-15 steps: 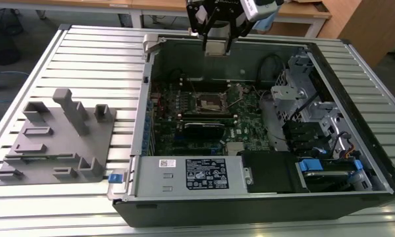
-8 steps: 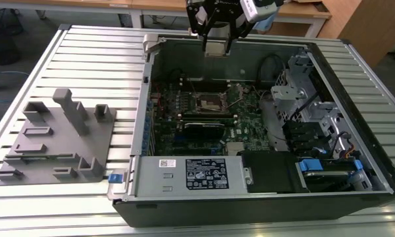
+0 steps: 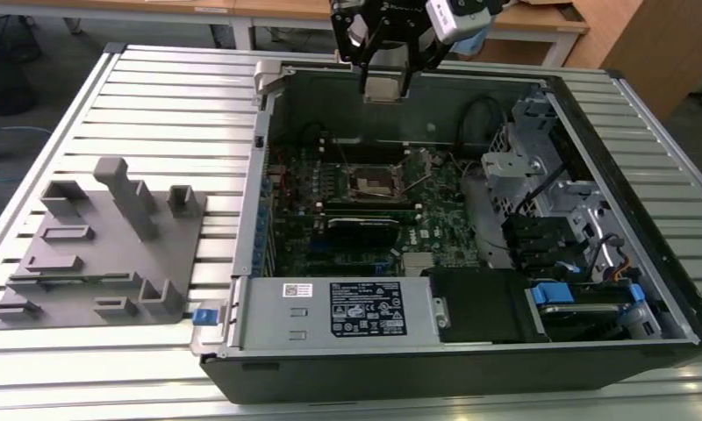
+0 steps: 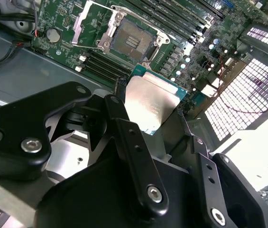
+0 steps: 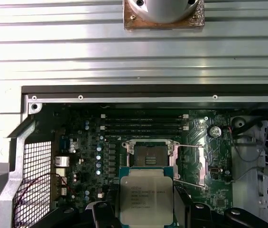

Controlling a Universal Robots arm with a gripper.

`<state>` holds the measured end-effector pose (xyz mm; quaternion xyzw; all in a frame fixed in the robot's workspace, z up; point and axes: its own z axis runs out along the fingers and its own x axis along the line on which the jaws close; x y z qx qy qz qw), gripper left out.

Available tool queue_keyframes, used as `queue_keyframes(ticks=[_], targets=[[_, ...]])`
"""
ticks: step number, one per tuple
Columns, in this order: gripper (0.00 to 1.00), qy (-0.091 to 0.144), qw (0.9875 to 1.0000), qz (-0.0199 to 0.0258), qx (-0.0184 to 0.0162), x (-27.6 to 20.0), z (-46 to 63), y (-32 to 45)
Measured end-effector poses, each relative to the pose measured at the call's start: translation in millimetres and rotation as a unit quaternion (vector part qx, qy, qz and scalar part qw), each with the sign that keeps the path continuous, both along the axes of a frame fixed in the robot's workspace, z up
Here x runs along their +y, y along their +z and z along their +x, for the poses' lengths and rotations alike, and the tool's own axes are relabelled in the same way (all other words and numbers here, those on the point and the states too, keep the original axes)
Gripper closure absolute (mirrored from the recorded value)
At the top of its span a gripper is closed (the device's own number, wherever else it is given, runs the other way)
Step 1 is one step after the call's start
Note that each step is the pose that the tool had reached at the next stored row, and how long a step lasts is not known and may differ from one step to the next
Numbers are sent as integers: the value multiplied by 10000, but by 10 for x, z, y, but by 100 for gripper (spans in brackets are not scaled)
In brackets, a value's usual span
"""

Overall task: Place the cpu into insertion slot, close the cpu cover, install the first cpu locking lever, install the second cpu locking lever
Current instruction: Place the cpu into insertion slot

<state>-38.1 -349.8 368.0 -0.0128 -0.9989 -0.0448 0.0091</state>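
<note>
My gripper (image 3: 383, 81) hangs above the rear wall of the open computer case, shut on the cpu (image 3: 383, 89), a flat square chip with a dull silver top. In both wrist views the cpu (image 4: 152, 107) (image 5: 145, 197) sits between the black fingers (image 4: 124, 137). The insertion slot (image 3: 375, 181) (image 4: 129, 40) (image 5: 151, 155) lies uncovered on the green board, well below and forward of the chip. The cpu cover (image 5: 190, 164) (image 4: 87, 21) is swung open beside the slot. Thin wire levers (image 5: 187, 183) stand raised next to it.
A grey fixture block (image 3: 94, 246) rests on the slatted table at the exterior view's left. Inside the case are a black card (image 3: 363, 230), a power supply (image 3: 340, 311) at the front, and drive cages with cables (image 3: 550, 219) at the exterior view's right.
</note>
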Motion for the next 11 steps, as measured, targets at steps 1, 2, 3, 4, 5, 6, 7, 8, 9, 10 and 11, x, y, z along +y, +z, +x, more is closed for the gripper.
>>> queue_keyframes(ticks=[1,2,3,4,5,6,7,8,9,10,11], targets=[[46,0,10000,0,0,0,0,-1],[46,0,10000,0,0,0,0,-1],[46,0,10000,0,0,0,0,-1],[46,0,10000,1,0,0,0,-4],[46,0,10000,1,-1,0,0,-8],[46,0,10000,1,0,0,0,-11],[46,0,10000,0,0,0,0,-14],[46,0,10000,0,0,0,0,-17],[46,0,10000,0,0,0,0,-17],[46,0,10000,0,0,0,0,-19],[46,0,10000,0,0,0,0,-22]])
